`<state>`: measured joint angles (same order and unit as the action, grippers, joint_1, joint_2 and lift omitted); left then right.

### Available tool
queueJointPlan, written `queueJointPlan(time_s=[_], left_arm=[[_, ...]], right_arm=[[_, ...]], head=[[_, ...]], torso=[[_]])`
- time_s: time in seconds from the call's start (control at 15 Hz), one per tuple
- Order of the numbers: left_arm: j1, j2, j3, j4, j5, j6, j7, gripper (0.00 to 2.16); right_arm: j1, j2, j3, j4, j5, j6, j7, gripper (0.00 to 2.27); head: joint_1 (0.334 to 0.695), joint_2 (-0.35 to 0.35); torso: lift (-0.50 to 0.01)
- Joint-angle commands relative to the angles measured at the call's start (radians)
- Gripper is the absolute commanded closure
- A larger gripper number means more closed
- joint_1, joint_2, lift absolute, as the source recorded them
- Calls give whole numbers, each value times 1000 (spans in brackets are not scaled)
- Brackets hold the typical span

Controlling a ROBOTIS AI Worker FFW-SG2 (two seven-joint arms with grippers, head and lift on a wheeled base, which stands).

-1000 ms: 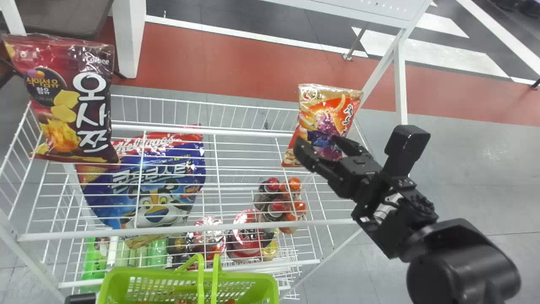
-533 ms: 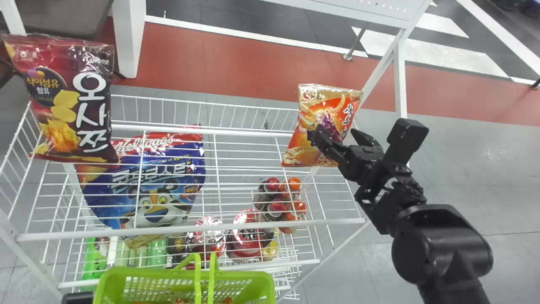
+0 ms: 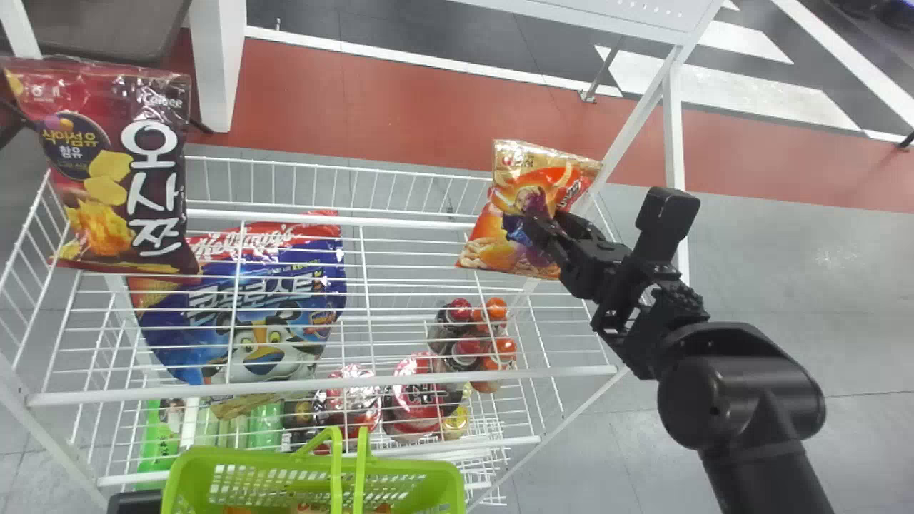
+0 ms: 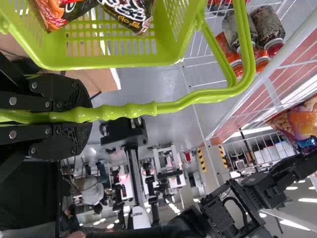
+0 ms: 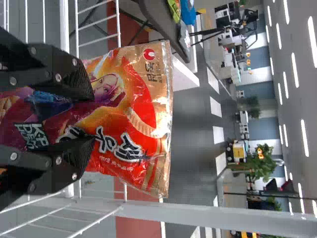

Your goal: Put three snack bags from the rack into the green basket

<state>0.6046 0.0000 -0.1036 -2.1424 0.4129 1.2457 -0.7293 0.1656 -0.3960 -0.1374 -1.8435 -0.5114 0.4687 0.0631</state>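
An orange snack bag (image 3: 543, 178) is placed upright at the rack's right side, at the far end of the rack (image 3: 321, 389). By the right gripper (image 3: 548, 223) this bag is being grasped; the fingers are closing, and between them the bag's printed face is seen. The bag is touched by the fingers. On the left side of the rack, a dark red snack bag (image 3: 107, 171) is stood, and under the upper wires a blue bag (image 3: 264, 314) is seen. The green basket (image 3: 400, 465) is located in front of the rack. By the left gripper (image 3: 136, 502) its handle (image 4: 173, 105) is held, pinched between the fingers. Inside the basket, two snack bags (image 4: 131, 10) are contained.
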Motion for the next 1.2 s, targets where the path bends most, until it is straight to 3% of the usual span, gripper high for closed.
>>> queueJointPlan(time_s=[0.0, 0.4, 0.6, 0.8, 1.13], left_arm=[[0, -3, -1, -1, 0, -1, 1, 1865], [4, -3, 7, -5, 1, -1, -5, 1862], [4, -3, 4, -5, 1, -1, -4, 1862], [4, -3, -2, -7, 1, -1, -1, 1862], [4, -3, -1, -2, 1, -4, -5, 1862]], right_arm=[[45, 0, -11, -68, -7, -3, -2, 2013], [236, 2, -125, -364, -42, 95, 1, 2010], [278, 13, -231, -496, -165, 408, 43, 2013], [334, 74, -301, -648, -242, 700, 138, 2013], [380, 77, -311, -786, -334, 1104, 175, 2013]], head=[[695, -350], [695, -350], [695, -350], [695, -350], [695, -350]], torso=[[0], [0], [0], [0], [0]])
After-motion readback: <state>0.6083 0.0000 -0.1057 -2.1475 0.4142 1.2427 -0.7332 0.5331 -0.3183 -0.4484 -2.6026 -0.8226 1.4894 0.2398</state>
